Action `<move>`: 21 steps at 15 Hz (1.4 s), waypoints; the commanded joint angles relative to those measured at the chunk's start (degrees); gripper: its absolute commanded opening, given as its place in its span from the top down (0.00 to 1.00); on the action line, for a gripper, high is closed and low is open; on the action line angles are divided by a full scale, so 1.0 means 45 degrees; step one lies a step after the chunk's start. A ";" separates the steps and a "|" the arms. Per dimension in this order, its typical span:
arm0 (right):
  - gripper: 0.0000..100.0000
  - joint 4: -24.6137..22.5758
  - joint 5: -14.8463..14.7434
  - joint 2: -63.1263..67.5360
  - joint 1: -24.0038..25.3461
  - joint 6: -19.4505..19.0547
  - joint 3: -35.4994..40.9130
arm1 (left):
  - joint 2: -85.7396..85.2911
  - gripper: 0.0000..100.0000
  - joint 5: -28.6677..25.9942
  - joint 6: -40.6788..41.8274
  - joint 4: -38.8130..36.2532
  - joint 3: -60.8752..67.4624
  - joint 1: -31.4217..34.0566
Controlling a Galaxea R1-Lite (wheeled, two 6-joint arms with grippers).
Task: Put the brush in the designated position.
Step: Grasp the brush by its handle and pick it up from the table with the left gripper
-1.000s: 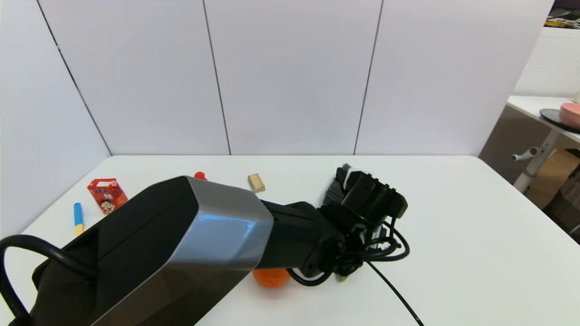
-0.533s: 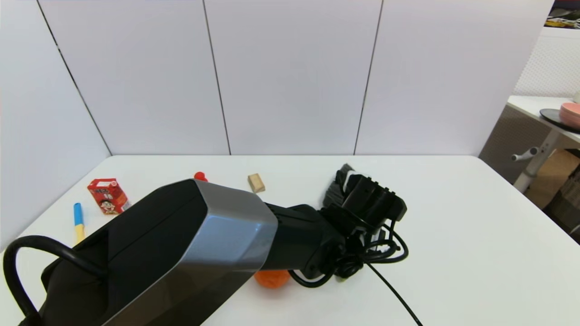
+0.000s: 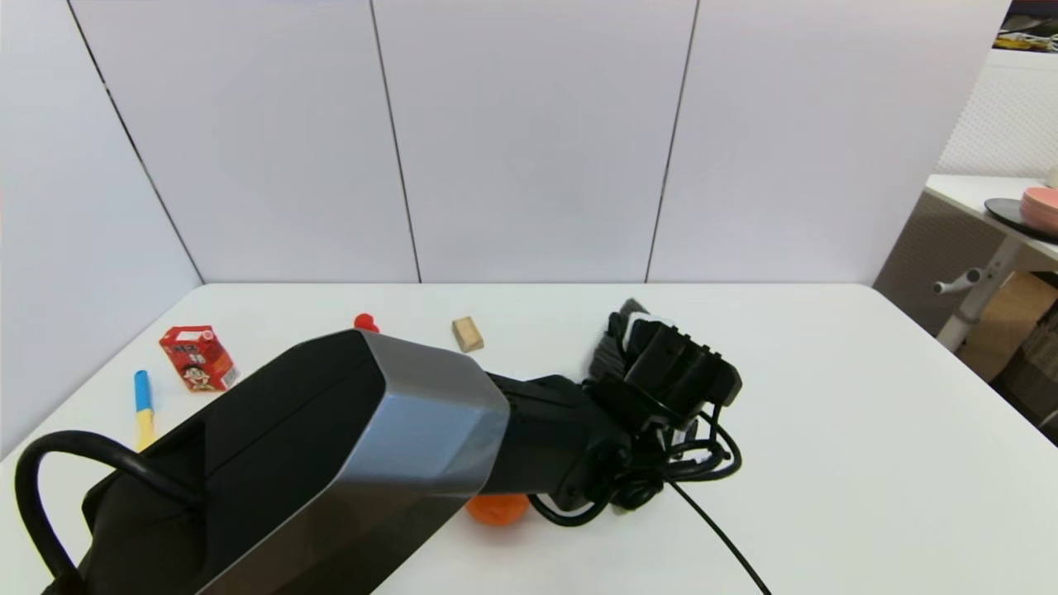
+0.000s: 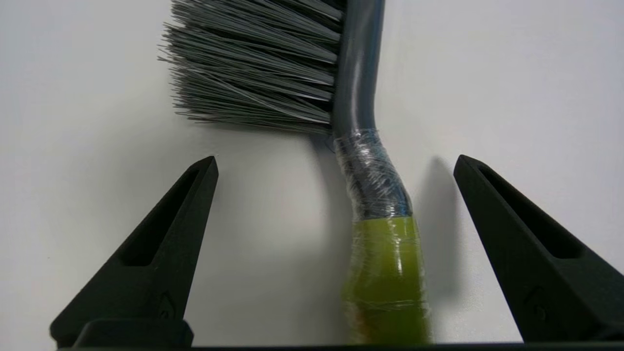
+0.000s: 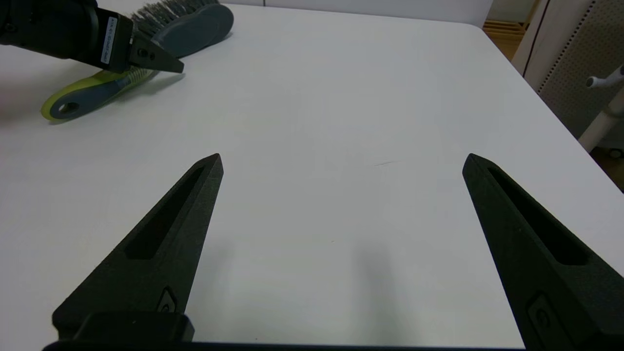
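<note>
The left gripper (image 4: 335, 163) hovers over the middle of the white table (image 3: 826, 430), its fingers (image 4: 161, 243) spread wide on either side of the brush (image 4: 370, 195), whose taped handle lies flat on the tabletop, untouched. The right gripper (image 5: 341, 161) is parked apart above bare table, fingers likewise spread and empty. A red drink carton (image 3: 197, 357) with unreadable print lies at far left, near a blue-handled yellow spatula (image 3: 144, 397).

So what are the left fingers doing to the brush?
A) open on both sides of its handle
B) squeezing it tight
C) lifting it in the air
A: the left fingers stand wide apart, with the brush lying between them on the table, untouched.
</note>
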 commanded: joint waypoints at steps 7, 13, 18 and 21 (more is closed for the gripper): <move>0.00 0.0005 0.0007 0.0016 0.0004 -0.0009 0.0020 | 0.0015 0.00 0.0083 -0.0168 -0.0002 -0.0073 -0.0080; 0.00 0.0005 0.0007 0.0016 0.0004 -0.0009 0.0020 | 0.0015 0.00 0.0024 -0.0578 0.0017 -0.0327 -0.0080; 0.00 0.0005 0.0007 0.0016 0.0004 -0.0009 0.0020 | 0.0152 0.00 -0.0054 -0.1203 0.0134 -0.0444 -0.0080; 0.00 0.0005 0.0007 0.0016 0.0004 -0.0009 0.0020 | 0.0210 0.00 -0.0035 -0.1184 0.0427 -0.0502 -0.0061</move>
